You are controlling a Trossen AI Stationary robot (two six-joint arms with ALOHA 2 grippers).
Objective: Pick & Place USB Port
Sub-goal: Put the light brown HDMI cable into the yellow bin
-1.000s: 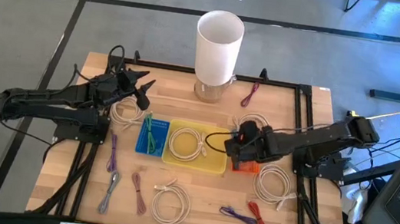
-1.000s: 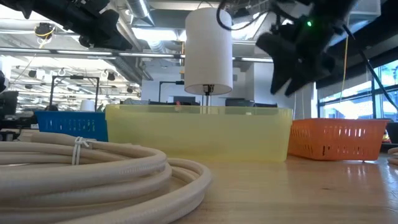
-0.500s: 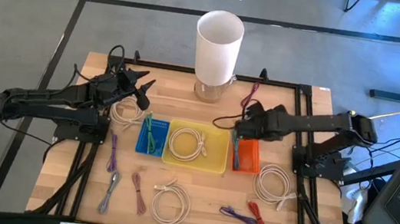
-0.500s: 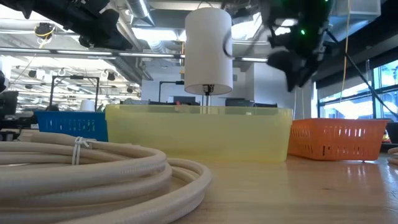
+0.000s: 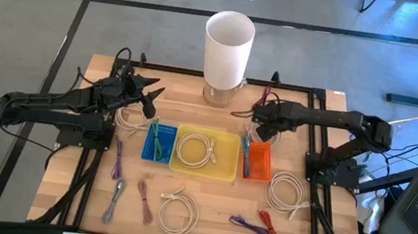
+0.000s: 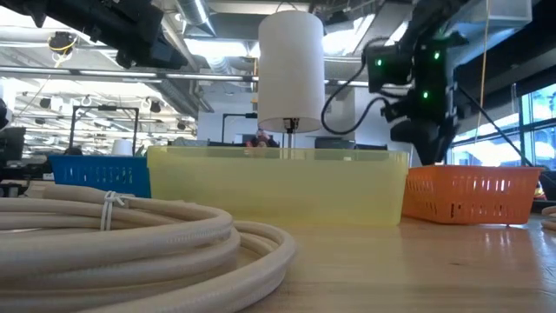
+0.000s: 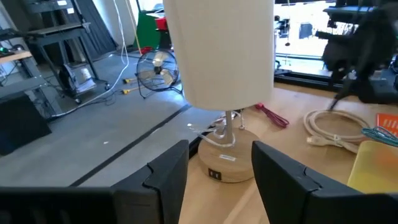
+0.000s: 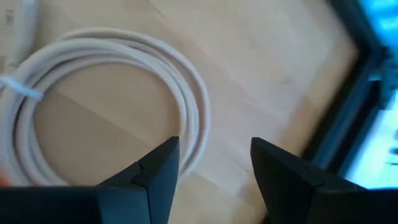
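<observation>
High view: wooden table (image 5: 205,205) on grey floor (image 5: 25,36).

table (image 5: 93,199): pale matt wood | yellow bin (image 6: 278,187): translucent plastic

Three plastic bins: blue (image 5: 159,143), yellow (image 5: 226,165), orange (image 5: 260,163). Five white coiled cables, one white cylindrical lamp (image 5: 228,48).

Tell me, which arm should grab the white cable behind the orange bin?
Probably the right. Its pincer is open and hovers just above that coiled cable, which fills its wrist view. The left pincer is open too, but it waits across the table, on the far side of the lamp.
</observation>
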